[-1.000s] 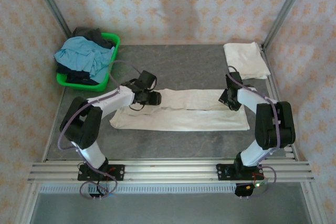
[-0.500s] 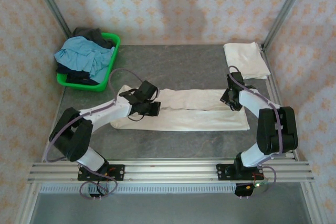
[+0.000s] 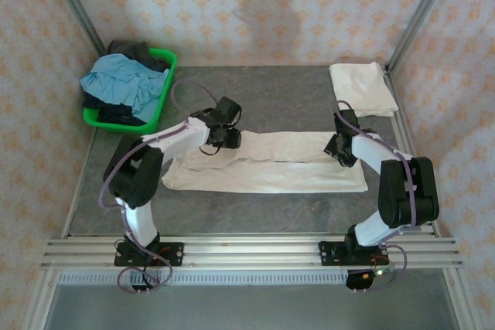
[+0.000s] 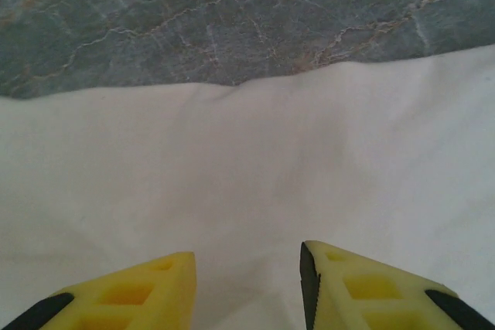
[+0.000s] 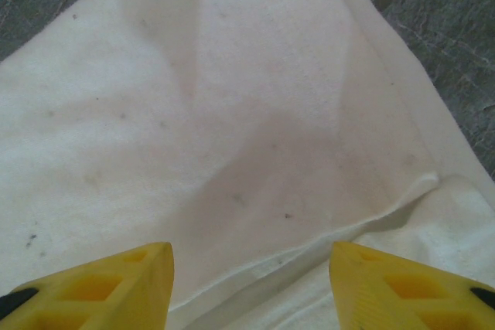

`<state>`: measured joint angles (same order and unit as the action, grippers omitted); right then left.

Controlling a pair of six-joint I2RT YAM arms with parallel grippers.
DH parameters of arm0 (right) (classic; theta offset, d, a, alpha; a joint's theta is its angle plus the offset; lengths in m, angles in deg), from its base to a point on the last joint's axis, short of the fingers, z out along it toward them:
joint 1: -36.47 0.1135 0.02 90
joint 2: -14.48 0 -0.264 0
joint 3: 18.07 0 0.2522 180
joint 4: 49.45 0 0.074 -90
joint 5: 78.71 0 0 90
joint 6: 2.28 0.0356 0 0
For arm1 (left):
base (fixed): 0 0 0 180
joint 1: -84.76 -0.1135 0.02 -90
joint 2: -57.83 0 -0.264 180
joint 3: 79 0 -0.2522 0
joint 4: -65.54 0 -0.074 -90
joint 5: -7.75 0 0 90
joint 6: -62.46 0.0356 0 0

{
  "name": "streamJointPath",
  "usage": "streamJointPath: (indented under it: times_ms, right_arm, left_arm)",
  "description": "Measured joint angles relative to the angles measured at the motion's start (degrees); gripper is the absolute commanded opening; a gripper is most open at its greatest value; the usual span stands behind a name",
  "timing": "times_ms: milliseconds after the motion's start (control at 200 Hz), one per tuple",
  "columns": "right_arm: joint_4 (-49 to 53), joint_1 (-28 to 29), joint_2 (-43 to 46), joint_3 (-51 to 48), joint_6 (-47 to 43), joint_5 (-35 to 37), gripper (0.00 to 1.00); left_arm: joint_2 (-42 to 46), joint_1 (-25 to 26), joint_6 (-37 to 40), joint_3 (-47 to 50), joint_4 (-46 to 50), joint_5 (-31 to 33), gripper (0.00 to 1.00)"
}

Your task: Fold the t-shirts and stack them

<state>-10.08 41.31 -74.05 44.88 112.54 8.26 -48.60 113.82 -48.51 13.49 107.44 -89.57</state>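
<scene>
Long folded t-shirt (image 3: 271, 166) lies across table (image 3: 263, 102) centre. L gripper (image 3: 230, 138), R gripper (image 3: 336, 148) near its ends, both jaws parted, empty. Top cam: 2nd folded t-shirt (image 3: 362, 89) far-right corner. R wrist cam: hem ridge (image 5: 348, 227).

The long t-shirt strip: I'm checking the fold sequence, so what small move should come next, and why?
Probably lower both grippers and pinch the cloth beneath. The left gripper and right gripper stand open above the t-shirt strip, one near each end, with flat cloth between their fingers and nothing gripped yet. A folded t-shirt lies at the far right.
</scene>
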Motion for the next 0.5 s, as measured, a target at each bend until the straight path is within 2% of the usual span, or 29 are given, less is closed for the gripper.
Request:
streamJointPath:
  times_ms: [215, 500]
  right_arm:
    - [0.02, 0.0, 0.39, -0.02, 0.0, 0.0, 0.56]
    - [0.2, 0.0, 2.54, -0.02, -0.02, 0.15, 0.56]
  left_arm:
    - [0.37, 0.59, 0.02, 1.2, 1.01, -2.34, 0.36]
    - [9.18, 3.72, -0.55, 11.19, 1.27, -8.7, 0.3]
